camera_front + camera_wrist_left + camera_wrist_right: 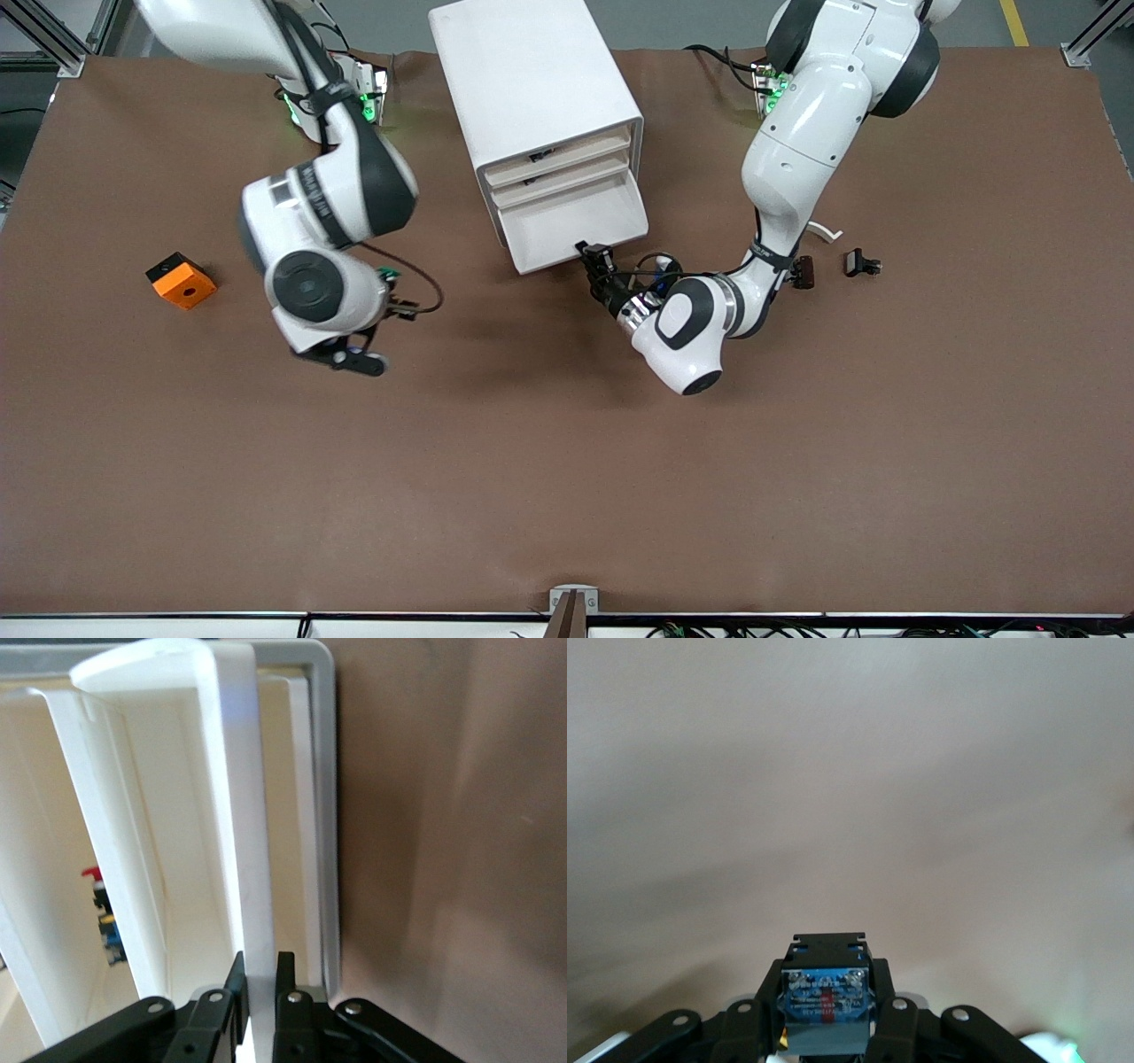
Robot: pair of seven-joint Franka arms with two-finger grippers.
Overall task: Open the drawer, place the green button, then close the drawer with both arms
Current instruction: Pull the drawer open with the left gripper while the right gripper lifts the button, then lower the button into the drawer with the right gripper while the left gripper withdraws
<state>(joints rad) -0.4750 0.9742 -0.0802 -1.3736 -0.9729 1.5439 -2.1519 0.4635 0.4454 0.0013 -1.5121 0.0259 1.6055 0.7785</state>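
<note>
The white cabinet (532, 80) stands at the middle of the table near the arms' bases. Its lowest drawer (571, 221) is pulled out, and its tray looks bare. My left gripper (592, 257) is at the drawer's front edge. In the left wrist view this gripper (260, 988) is shut on the drawer's thin white front wall (257, 904). My right gripper (399, 306) hangs over the bare table between the cabinet and the right arm's end. In the right wrist view it (826, 1014) is shut on the button (826, 997), whose bluish base and black body face the camera.
An orange square block (182, 280) lies toward the right arm's end of the table. Two small black clip parts (802, 270) (859, 263) and a white curved strip (826, 232) lie toward the left arm's end. A small red-capped part (96, 886) shows inside another drawer.
</note>
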